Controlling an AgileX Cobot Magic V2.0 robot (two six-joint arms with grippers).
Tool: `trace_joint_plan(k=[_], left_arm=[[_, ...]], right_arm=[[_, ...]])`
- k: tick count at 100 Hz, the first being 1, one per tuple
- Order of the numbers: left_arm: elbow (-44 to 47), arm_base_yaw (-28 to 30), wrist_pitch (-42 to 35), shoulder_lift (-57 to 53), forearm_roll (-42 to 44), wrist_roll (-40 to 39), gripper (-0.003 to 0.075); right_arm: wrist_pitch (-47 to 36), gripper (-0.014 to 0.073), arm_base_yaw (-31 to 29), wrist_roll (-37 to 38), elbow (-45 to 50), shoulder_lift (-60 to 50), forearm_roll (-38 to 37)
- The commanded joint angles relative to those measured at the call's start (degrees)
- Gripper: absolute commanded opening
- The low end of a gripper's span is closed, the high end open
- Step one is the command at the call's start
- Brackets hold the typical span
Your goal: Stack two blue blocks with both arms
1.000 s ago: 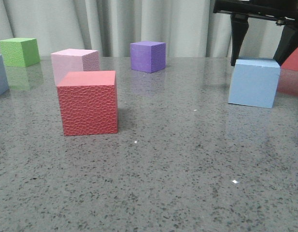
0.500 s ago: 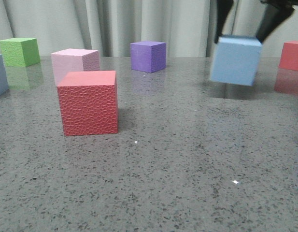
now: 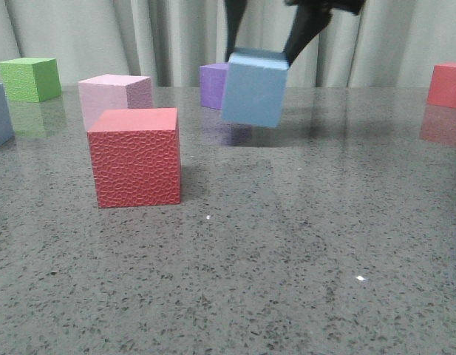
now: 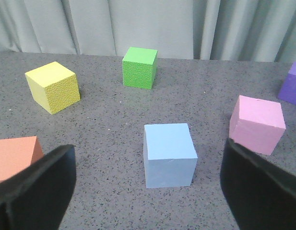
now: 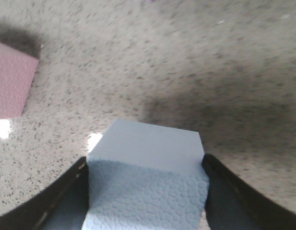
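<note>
Backdrop is a pale grey-white curtain [image 3: 139,37] hanging in soft vertical folds across the top of the frame. Everything below it is a grey speckled stone-look tabletop [image 3: 287,259], kinda glossy, with faint colour reflections in the upper half. Light is soft and even, with a few tiny bright glints lower centre.

Desk [image 3: 287,244]: grey speckled stone, glossy. Resting on it: red cube [image 3: 134,157], pink cube [image 3: 109,95] just behind, green cube [image 3: 29,79], purple cube [image 3: 211,85], yellow cube [image 4: 53,86], blue block [image 4: 169,155], second red cube [image 3: 446,86] far right.
</note>
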Motion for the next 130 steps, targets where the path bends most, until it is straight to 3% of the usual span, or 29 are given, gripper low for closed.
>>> trace_joint_plan(k=[1, 41, 67, 130], left_arm=[[-2.16, -0.07, -4.67, 0.29, -0.71, -0.39, 0.0589], [-2.16, -0.07, -4.67, 0.29, -0.71, -0.39, 0.0589], [-2.16, -0.07, -4.67, 0.29, -0.71, -0.39, 0.0589], [-2.16, -0.07, -4.67, 0.29, -0.71, -0.39, 0.0589]], right_arm=[[4.81, 0.037, 1.01, 0.45, -3.11, -1.52, 0.24], [2.03, 0.038, 2.11, 0.47, -4.09, 0.03, 0.33], [2.09, 0.0629, 2.11, 0.47, -4.09, 0.03, 0.33], [4.98, 0.0631, 2.11, -0.66, -3.82, -9.28, -4.19]])
